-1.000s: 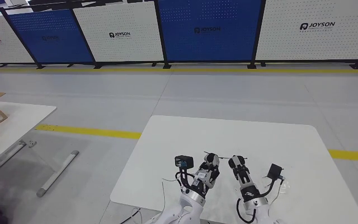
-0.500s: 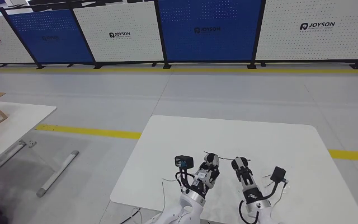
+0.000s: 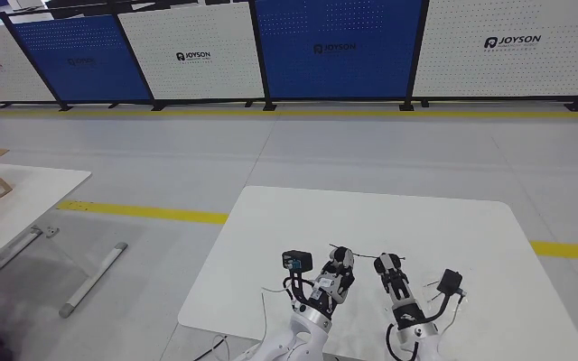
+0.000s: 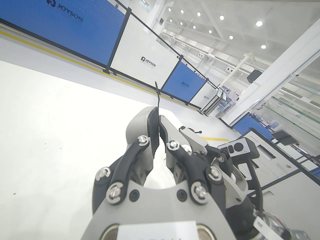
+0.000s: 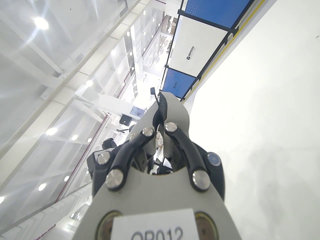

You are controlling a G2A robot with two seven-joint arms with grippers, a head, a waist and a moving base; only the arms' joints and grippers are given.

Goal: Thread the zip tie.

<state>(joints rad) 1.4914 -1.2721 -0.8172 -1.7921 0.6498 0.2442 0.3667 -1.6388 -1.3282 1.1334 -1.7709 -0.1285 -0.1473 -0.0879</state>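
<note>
A white table (image 3: 379, 217) with rounded corners stands on a grey floor (image 3: 181, 153). A yellow line (image 3: 144, 212) on the floor runs across to the table's far left corner. Far behind the table is a row of perforated panels in black frames, blue panels (image 3: 339, 50) next to white ones (image 3: 191, 52). At the left edge there is a second white table (image 3: 36, 194) with a grey metal foot (image 3: 90, 280). Round ceiling lights (image 4: 259, 23) shine above. Some small dark specks (image 4: 45, 147) on the tabletop are perhaps dirt.
</note>
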